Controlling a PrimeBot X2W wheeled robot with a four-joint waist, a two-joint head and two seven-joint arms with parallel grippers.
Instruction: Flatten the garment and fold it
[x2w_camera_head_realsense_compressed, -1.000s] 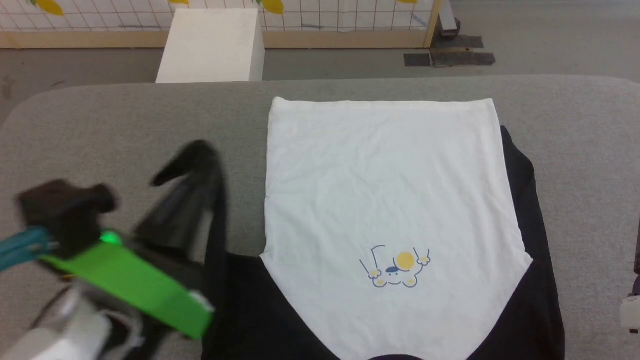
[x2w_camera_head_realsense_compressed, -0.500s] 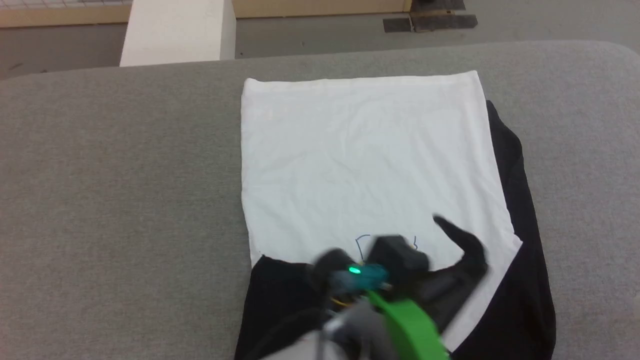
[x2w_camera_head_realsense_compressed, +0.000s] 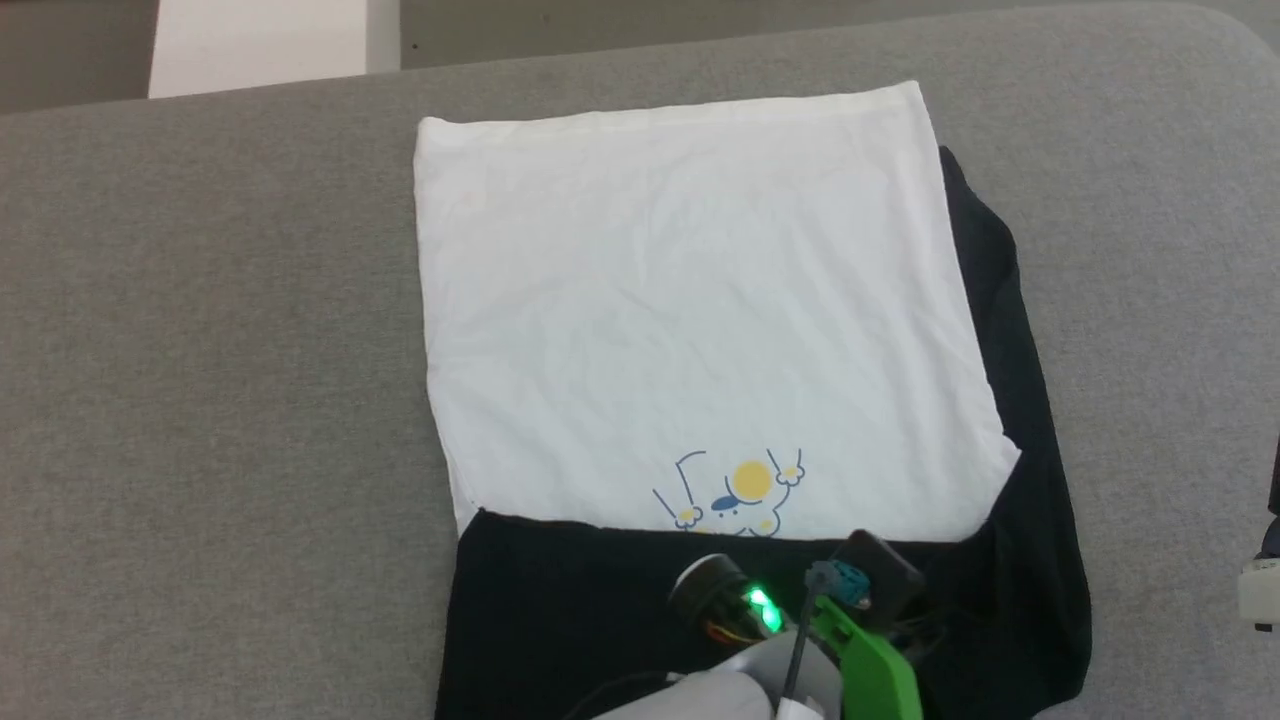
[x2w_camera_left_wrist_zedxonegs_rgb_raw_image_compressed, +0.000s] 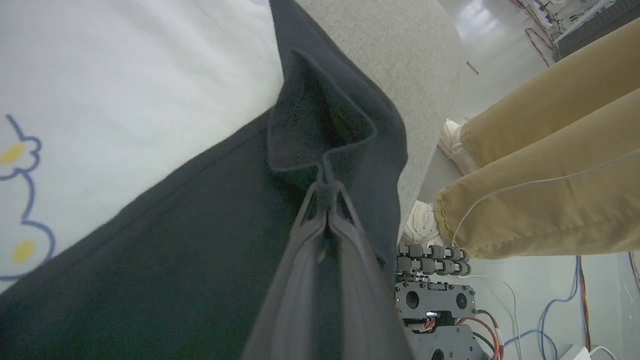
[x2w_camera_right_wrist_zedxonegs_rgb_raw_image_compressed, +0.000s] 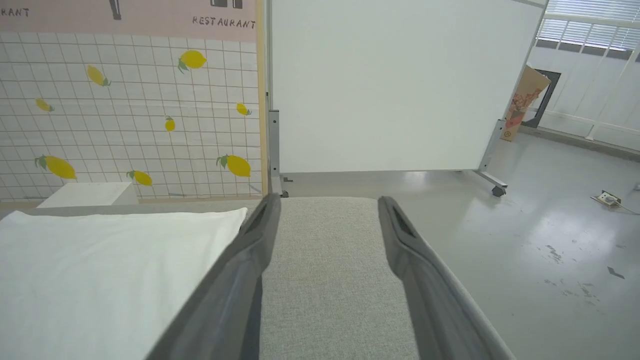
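The white soft-cloth T-shirt with black raglan sleeves (x2w_camera_head_realsense_compressed: 690, 300) lies flat on the grey fabric table (x2w_camera_head_realsense_compressed: 200, 400). The left tool (x2w_camera_left_wrist_zedxonegs_rgb_raw_image_compressed: 327, 189) is clenched on one black sleeve (x2w_camera_left_wrist_zedxonegs_rgb_raw_image_compressed: 320, 115), laid across the chest: sleeve-folding, seemingly. Next, release it; the right tool (x2w_camera_right_wrist_zedxonegs_rgb_raw_image_compressed: 327, 205) hangs spread, empty.

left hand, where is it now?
Head view, low centre-right: on the black sleeve folded across the garment, just below the cartoon print. Left wrist view: left hand pinching that sleeve's edge.
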